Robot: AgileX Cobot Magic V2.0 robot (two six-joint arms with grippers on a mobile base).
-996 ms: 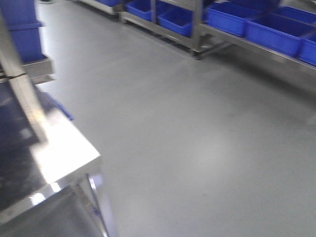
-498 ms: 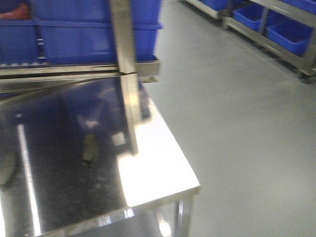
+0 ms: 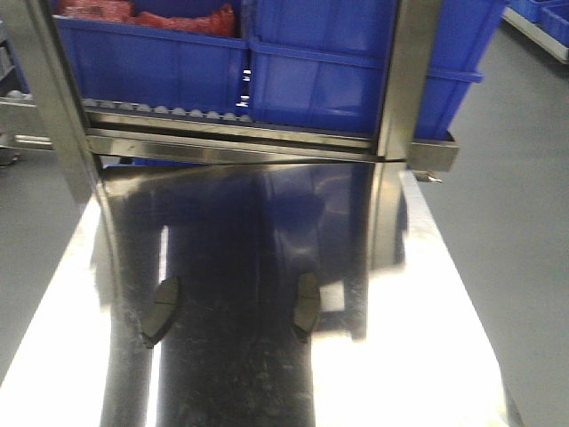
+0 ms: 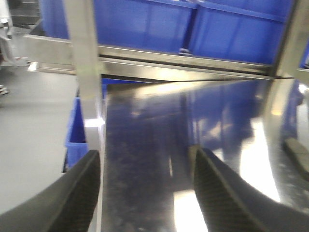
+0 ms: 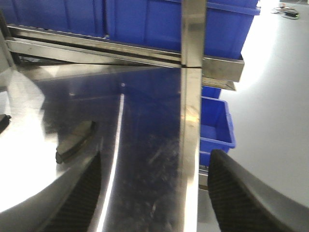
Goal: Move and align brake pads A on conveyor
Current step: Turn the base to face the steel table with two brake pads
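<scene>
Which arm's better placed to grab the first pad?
Right, probably. A brake pad lies whole in the right wrist view, just ahead of the open right gripper, a little left of centre. The left gripper, also open, only catches a pad at its view's right edge and another partly hidden behind its right finger.

Before you lies a shiny stainless-steel tabletop [image 3: 427, 338] that mirrors what stands behind it. At its far edge you see a steel rail with a row of small rollers [image 3: 169, 111] carrying two blue crates [image 3: 338, 80] side by side; the left one holds red items [image 3: 178, 18]. Steel uprights [image 3: 404, 71] frame the rack. Grey floor [image 3: 524, 178] flanks the table. In the right wrist view you find another blue bin [image 5: 217, 121] low beside it.
</scene>
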